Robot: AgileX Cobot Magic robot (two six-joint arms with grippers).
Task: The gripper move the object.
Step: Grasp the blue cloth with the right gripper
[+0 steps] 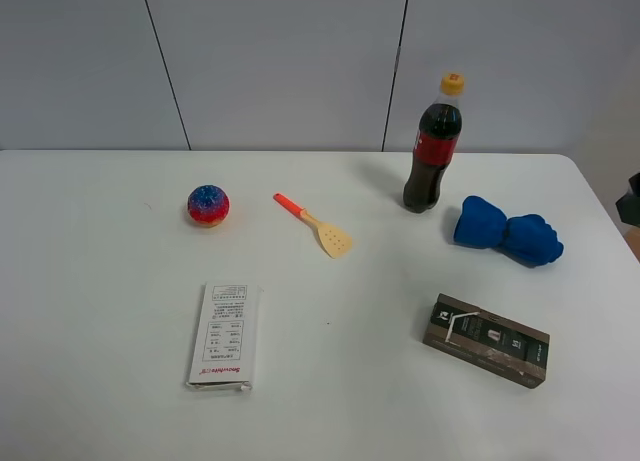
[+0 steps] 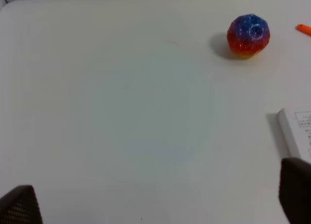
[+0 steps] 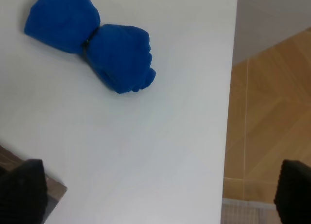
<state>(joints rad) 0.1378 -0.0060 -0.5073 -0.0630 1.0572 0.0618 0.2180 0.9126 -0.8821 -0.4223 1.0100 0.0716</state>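
Note:
The bright blue bow-shaped bundle (image 1: 507, 231) lies on the white table (image 1: 330, 381) at the right, just right of the cola bottle. In the right wrist view the bundle (image 3: 92, 44) lies apart from my right gripper (image 3: 158, 195), which is open and empty above the table near its right edge. Only a dark bit of the right arm (image 1: 632, 199) shows at the right edge of the exterior view. My left gripper (image 2: 155, 204) is open and empty over bare table at the left; it does not show in the exterior view.
A cola bottle (image 1: 432, 146) stands at the back right. A dark box (image 1: 486, 339) lies front right, a white box (image 1: 225, 336) front left. A red-and-blue ball (image 1: 208, 205) and an orange-handled spatula (image 1: 315, 224) lie mid-table. Wooden floor (image 3: 272, 112) shows past the table edge.

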